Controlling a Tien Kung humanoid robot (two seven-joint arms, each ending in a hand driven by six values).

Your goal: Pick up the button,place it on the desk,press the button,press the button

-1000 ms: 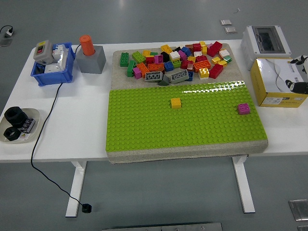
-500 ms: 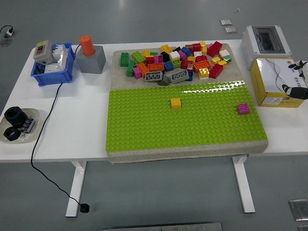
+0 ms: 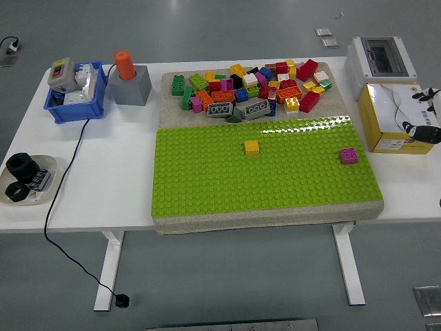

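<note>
— What has changed in the last second?

— Only the right hand (image 3: 428,116), at three o'clock by the table's edge. It has drifted slightly inward over the yellow carton (image 3: 389,117). Nothing else has moved.

— Is it clenched or released?

— Released. Only a sliver shows, and it seems to hold nothing. The left hand is out of sight.

— And the button?

— The grey button box (image 3: 60,74) sits on top of the clutter in the blue bin (image 3: 72,110) at ten o'clock, well away from that hand and not yet lifted.

— How would you do the pick-up well?

— I'd use the left arm, since it's the nearer side. Come straight down, grip the box by its sides and lift clear of the bin wall. Watch the black cable (image 3: 58,200) trailing off the table. Set the box flat on bare white table (image 3: 103,193) so it doesn't slide when pressed.

— What's the count?

— One bin and one button box. One grey block with an orange knob (image 3: 128,80), one green baseplate (image 3: 207,186) with two loose bricks on it, yellow (image 3: 252,147) and magenta (image 3: 349,156). One tray (image 3: 48,164) with two black rings. The brick heap (image 3: 251,88) is too jumbled to count.
</note>
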